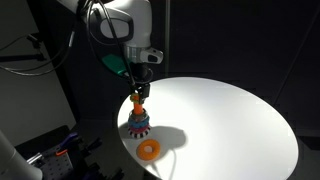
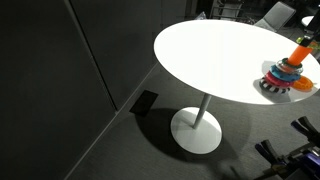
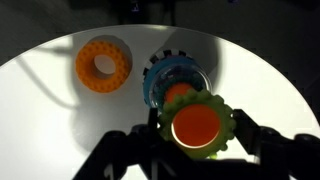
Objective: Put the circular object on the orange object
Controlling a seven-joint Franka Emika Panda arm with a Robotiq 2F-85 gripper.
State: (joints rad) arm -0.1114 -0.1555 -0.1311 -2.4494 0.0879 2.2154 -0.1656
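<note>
- Gripper [image 3: 197,138] is over the stacking toy. In the wrist view its dark fingers [image 3: 252,138] sit on either side of the yellow ring [image 3: 225,125] and press its outer edge, so it looks clamped on the ring.
- Yellow ring is held flat with its hole facing down. The hole is filled with the orange peg [image 3: 195,125], so the two are lined up centre to centre.
- I can't tell from above whether the peg tip is already inside the hole or just under it.
- In an exterior view the gripper [image 1: 138,93] hangs right at the top of the orange peg [image 1: 138,104], with the stack of rings [image 1: 138,123] below. The ring sits high, at the tip, well above the stack.
- In an exterior view the orange peg [image 2: 299,50] rises from the stack of rings [image 2: 283,78] at the near edge of the table [image 2: 210,50]. There's a yellowish bit at the peg's top; the gripper is hard to make out there.
- Flat orange ring [image 3: 103,65] lies loose on the table [image 1: 230,120] just beside the stack. It's untouched and not part of this job.
- Progress, as I judge it: the pick and the carry are done and alignment is good.
- What's left: lower the ring down the peg, let go, and lift clear.
- Risk: the ring's inner edge may catch on the peg tip if the gripper goes down off-centre.
</note>
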